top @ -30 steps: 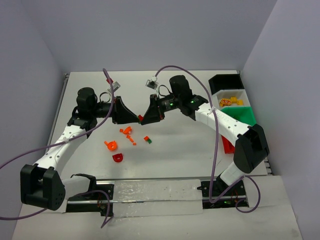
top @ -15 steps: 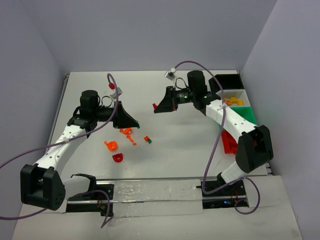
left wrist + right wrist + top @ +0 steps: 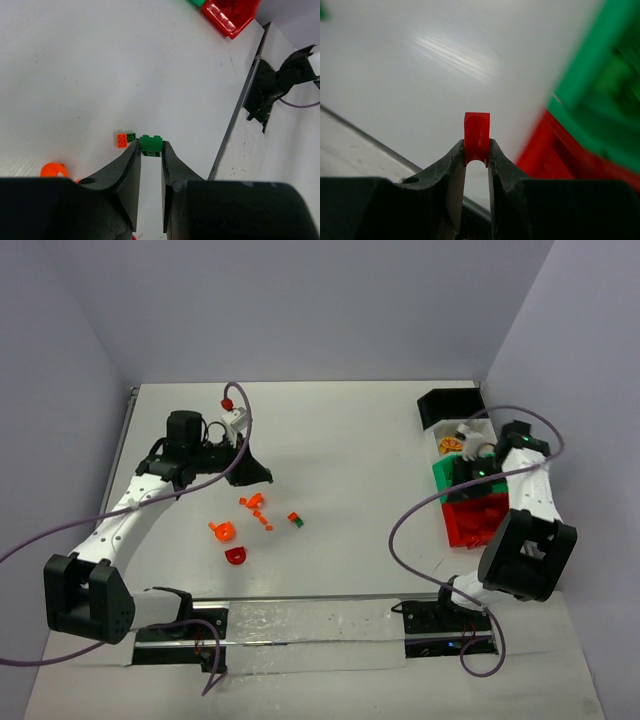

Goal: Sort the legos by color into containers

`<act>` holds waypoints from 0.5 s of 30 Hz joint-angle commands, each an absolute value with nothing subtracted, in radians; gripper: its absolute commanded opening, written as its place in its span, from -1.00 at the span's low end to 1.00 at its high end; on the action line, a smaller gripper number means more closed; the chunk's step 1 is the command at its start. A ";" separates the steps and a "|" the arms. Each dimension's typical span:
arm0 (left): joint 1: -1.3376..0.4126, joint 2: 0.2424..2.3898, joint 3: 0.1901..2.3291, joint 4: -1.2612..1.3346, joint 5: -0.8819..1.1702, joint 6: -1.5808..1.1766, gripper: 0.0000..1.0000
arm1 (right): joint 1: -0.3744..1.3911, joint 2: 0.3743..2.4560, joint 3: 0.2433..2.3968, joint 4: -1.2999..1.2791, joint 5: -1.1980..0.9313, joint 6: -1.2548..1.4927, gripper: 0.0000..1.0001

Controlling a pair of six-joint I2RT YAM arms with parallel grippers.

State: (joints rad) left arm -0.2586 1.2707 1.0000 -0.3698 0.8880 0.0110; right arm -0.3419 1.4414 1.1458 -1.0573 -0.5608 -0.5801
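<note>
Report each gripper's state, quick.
Left gripper: closed, holding a green lego.
Right gripper: closed, holding a red lego.

The table (image 3: 340, 440) is plain off-white and the walls (image 3: 300, 300) are pale lavender. The left arm (image 3: 125, 515) and right arm (image 3: 540, 495) are white with black joints, and their cables (image 3: 60, 540) are purple. The 4 containers are a black bin (image 3: 450, 405), a white bin (image 3: 438, 443), a green bin (image 3: 440, 475) and a red bin (image 3: 470, 525). Yellow and orange pieces (image 3: 452, 445) show in the white one.

On the table lie an orange cluster (image 3: 255, 505), an orange round piece (image 3: 221, 531), a red round piece (image 3: 236, 556), and an orange brick (image 3: 121, 140) touching a dark green brick (image 3: 131, 137).

The black left gripper (image 3: 151, 152) pinches a bright green brick (image 3: 150, 144). The black right gripper (image 3: 476, 152) pinches a red brick (image 3: 476, 132).
</note>
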 commanded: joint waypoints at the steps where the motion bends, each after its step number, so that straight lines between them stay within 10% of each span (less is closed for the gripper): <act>1: -0.275 1.303 1.069 -0.400 0.842 0.075 -1.00 | -0.533 1.360 1.104 -1.187 -0.227 -0.838 -1.00; 15: -0.298 1.330 1.088 -0.403 0.833 0.072 -1.00 | -0.678 1.494 1.209 -1.057 -0.046 -0.789 -0.95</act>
State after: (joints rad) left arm -0.2932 1.3293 1.0383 -0.3944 0.8394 0.0506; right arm -0.6765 1.4671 1.1653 -1.1031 -0.0892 -0.8009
